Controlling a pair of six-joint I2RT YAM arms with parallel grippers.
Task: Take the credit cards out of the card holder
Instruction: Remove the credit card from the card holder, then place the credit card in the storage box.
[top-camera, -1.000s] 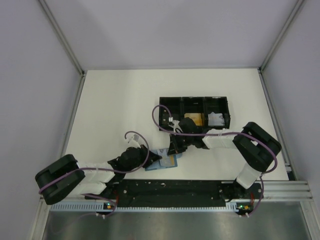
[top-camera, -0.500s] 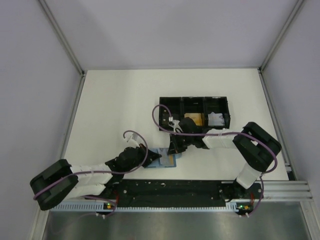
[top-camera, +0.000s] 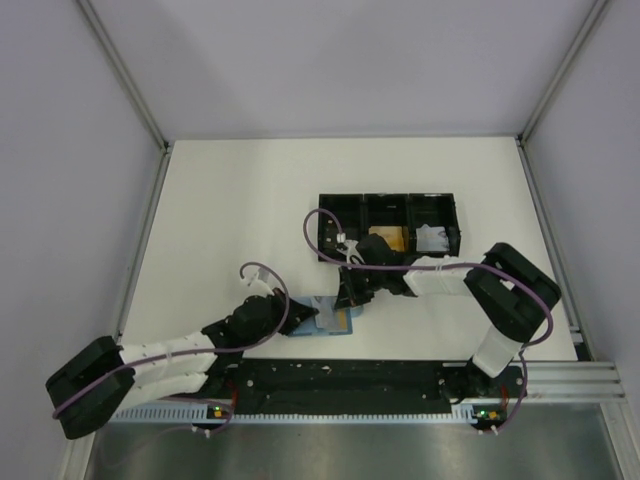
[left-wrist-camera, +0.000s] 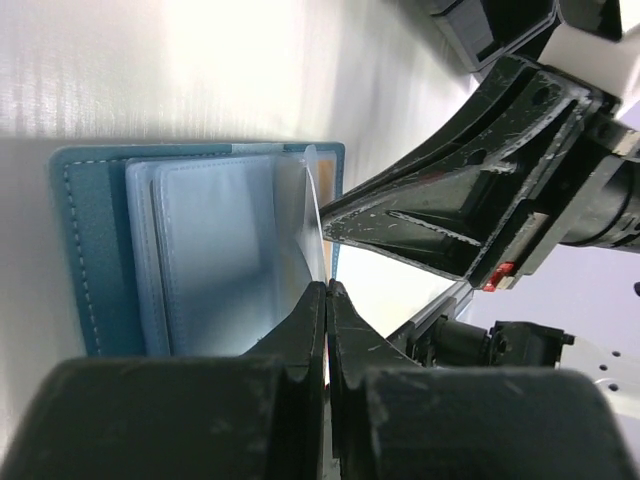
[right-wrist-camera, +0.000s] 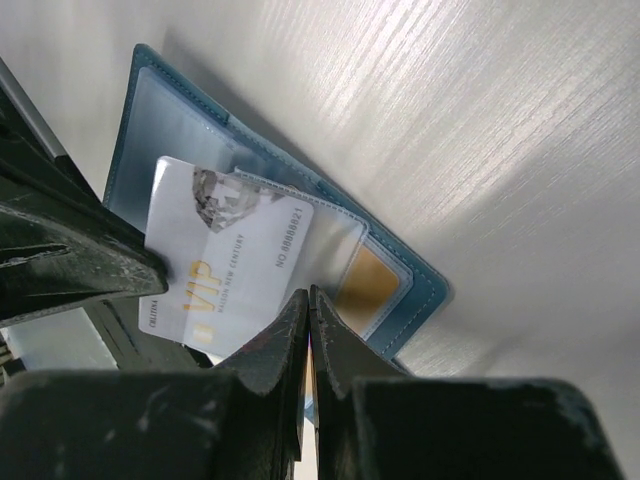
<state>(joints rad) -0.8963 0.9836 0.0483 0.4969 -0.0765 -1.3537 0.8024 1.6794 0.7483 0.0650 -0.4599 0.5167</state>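
Note:
The teal-blue card holder (top-camera: 334, 324) (left-wrist-camera: 90, 250) (right-wrist-camera: 425, 283) lies open on the white table near the front edge. A white VIP card (right-wrist-camera: 225, 262) (left-wrist-camera: 317, 215) sticks halfway out of a clear pocket. My left gripper (top-camera: 311, 319) (left-wrist-camera: 327, 288) is shut on this card's outer edge. An orange-gold card (right-wrist-camera: 366, 284) sits inside a pocket. My right gripper (top-camera: 348, 300) (right-wrist-camera: 308, 294) is shut, its tips down on the holder's edge beside that pocket. Nothing shows pinched between them. No black card is visible.
A long black three-compartment tray (top-camera: 388, 203) stands behind the holder, with an orange-gold item (top-camera: 385, 240) in its middle compartment and a white paper wad (top-camera: 433, 238) in the right one. The black base rail (top-camera: 400, 377) runs along the near edge.
My left arm has kept its gripper at the holder and its jaws have closed on the white card. The right arm has stayed in place.

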